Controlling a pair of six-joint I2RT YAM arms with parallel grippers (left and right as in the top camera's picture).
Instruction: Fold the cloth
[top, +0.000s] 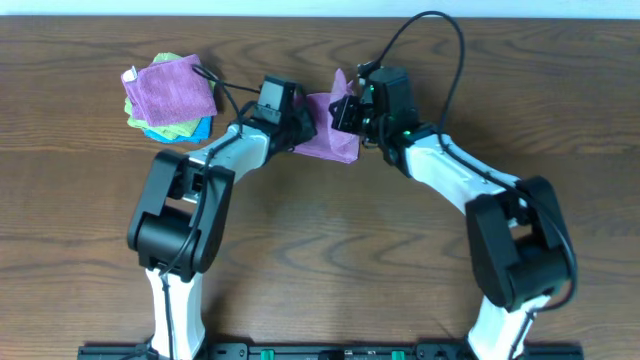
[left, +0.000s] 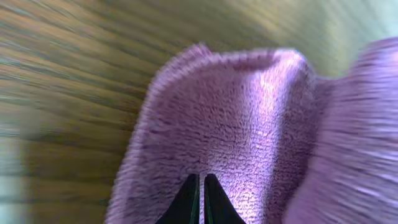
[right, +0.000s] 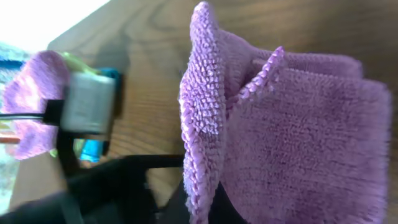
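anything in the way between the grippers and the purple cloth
Nothing visible. The left gripper and the right gripper are both on the cloth, and the right one is holding an edge up. The stack of cloths sits off to the side, apart from it.

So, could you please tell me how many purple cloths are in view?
2. The cloth being folded lies mid-table, toward the far edge; the second purple cloth tops the pile at far left. More may be hidden lower in that pile.
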